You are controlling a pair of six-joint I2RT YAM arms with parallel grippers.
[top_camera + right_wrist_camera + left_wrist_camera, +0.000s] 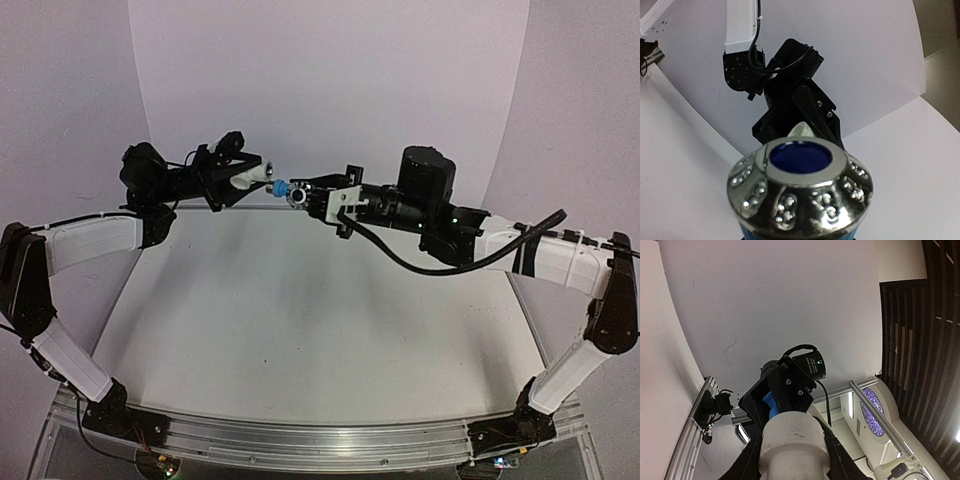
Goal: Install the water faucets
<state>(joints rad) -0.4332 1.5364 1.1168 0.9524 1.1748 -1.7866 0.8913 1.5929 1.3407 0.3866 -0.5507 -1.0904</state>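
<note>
Top external: white fitting (256, 171) in left pincer (243, 172), blue tap (281, 187) in right pincer (304, 198) (adjacent, above table's (300, 330) far edge)

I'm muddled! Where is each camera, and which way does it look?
Top: above, behind the bases, looking down at the table; both arms, left gripper facing right gripper.
Left wrist: past its fingers and white fitting toward the right gripper.
Right wrist: past its blue tap toward the left gripper.
Both wrist views show the white fitting.
</note>
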